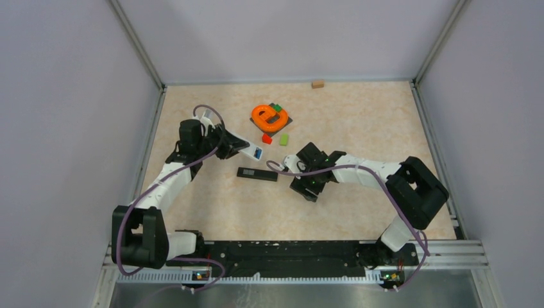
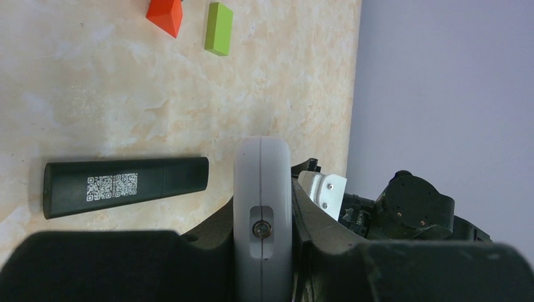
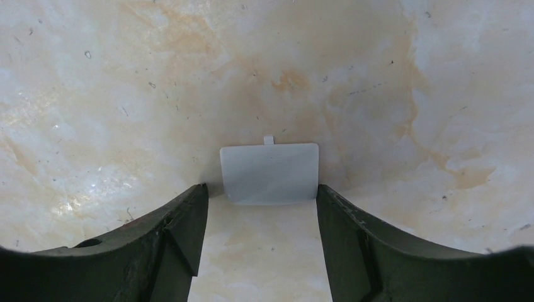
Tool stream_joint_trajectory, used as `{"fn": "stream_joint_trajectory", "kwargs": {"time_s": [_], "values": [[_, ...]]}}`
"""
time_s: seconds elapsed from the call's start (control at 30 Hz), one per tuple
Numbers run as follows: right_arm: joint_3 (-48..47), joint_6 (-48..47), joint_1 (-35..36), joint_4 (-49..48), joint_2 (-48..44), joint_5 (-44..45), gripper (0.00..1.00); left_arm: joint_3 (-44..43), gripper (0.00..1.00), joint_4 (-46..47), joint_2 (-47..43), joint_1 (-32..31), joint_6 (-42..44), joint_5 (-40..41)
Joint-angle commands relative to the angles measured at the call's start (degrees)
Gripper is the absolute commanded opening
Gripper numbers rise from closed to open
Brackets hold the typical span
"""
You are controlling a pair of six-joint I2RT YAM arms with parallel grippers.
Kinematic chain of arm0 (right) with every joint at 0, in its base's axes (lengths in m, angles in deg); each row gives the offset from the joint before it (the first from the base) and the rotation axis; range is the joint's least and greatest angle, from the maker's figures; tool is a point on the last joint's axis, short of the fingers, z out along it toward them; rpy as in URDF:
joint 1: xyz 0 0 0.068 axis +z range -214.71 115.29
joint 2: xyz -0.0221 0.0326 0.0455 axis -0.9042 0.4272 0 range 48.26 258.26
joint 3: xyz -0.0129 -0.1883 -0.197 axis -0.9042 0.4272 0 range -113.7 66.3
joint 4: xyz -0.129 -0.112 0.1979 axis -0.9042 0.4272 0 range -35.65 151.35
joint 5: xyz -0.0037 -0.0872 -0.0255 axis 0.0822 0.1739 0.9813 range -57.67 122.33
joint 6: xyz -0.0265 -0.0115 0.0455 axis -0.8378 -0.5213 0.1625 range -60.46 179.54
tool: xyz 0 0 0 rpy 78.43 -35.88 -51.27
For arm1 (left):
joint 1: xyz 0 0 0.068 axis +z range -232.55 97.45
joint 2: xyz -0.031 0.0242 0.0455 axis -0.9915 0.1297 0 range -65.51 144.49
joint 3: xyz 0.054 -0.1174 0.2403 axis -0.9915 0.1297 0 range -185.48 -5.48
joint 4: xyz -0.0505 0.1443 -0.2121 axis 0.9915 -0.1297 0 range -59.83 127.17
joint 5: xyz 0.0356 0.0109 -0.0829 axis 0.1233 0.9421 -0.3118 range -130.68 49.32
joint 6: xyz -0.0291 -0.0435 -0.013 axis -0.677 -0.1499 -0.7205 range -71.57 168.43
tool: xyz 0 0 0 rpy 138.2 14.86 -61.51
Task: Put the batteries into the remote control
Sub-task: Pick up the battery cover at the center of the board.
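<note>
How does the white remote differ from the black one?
Colour: the white remote is pale, the black remote dark.
Pose: the white remote is clamped in the left gripper, held clear of the table; the black remote lies flat on it, untouched.
Markings: the black remote shows a QR-code label on its upper face; the white remote shows a small recess in its rounded end and an open battery compartment.
Both are slim and elongated.

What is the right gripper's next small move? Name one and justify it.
Probably close the right gripper on the white cover. The cover lies flat on the table between its open fingers, while the left gripper holds the remote clamped nearby, seemingly ready for it.
</note>
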Motion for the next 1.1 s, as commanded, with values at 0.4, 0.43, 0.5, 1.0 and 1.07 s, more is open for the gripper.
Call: {"fn": "stream_joint_trajectory", "kwargs": {"time_s": [0.4, 0.43, 0.5, 1.0, 1.07], "values": [[-2.35, 0.15, 0.67, -0.5, 2.77, 1.76, 0.59, 0.21, 0.0, 2.78, -2.71, 0.33, 0.14, -1.11], [-2.67, 0.24, 0.68, -0.14, 3.27, 1.8, 0.54, 0.21, 0.0, 2.78, -2.73, 0.33, 0.14, -1.14], [-2.82, 0.47, 0.65, 0.08, 3.59, 1.96, 0.41, 0.3, 0.0, 2.82, -2.86, 0.37, 0.14, -1.24], [5.36, 7.16, 0.7, -12.57, -22.9, -0.29, 0.37, 4.03, 0.0, 15.71, -0.19, -8.81, 0.58, -2.81], [6.86, 7.36, 0.71, -14.69, -26.34, -0.67, 0.37, 4.34, 0.0, 17.89, 0.57, -11.59, 1.63, -1.49]]}}
